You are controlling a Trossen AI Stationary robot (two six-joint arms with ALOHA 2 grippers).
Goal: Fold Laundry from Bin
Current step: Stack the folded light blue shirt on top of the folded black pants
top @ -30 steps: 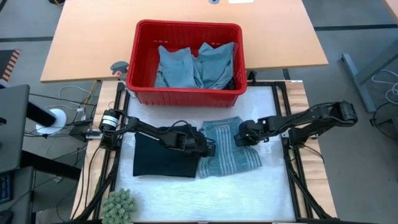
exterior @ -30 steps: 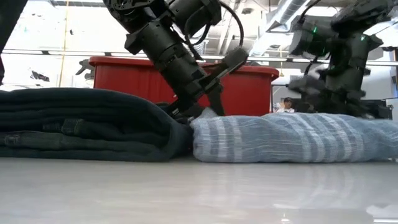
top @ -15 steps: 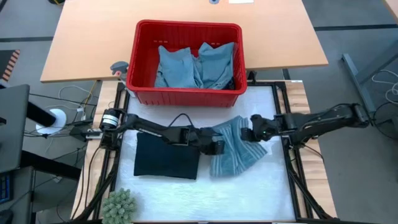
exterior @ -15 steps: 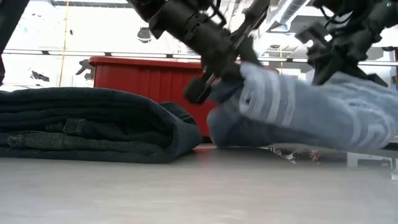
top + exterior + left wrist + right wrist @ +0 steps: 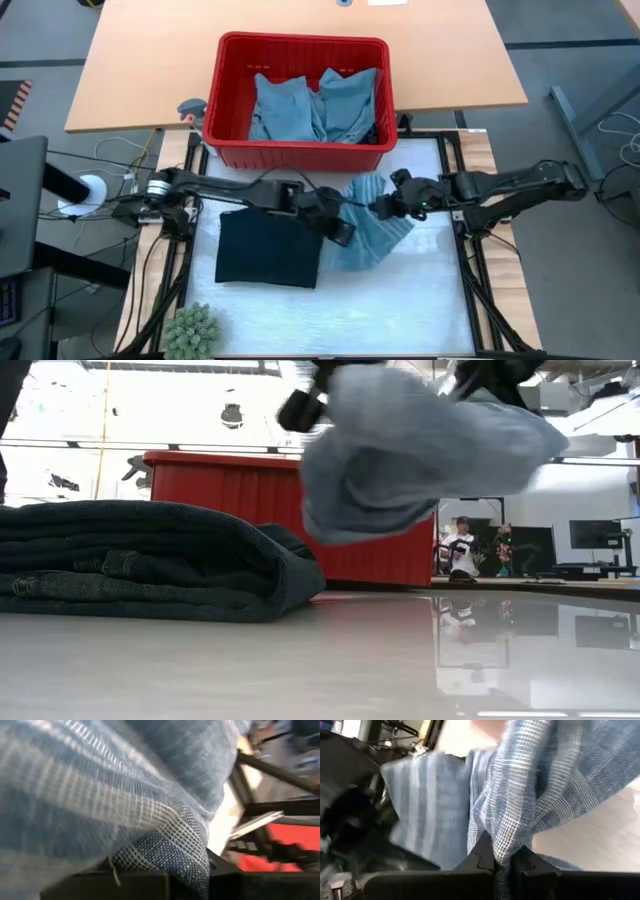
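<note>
Striped grey-blue laundry hangs lifted off the white table between your two grippers, sagging in a bunch in front of the red bin, which holds more light blue garments. To the outer side of your left gripper, a folded dark garment lies flat on the table, while that gripper's fingers are clamped tight on one edge of the striped cloth. Your right gripper pinches the opposite edge, its fingers closed on a gathered fold.

Bright overhead light, motion blur, tabletop glare
</note>
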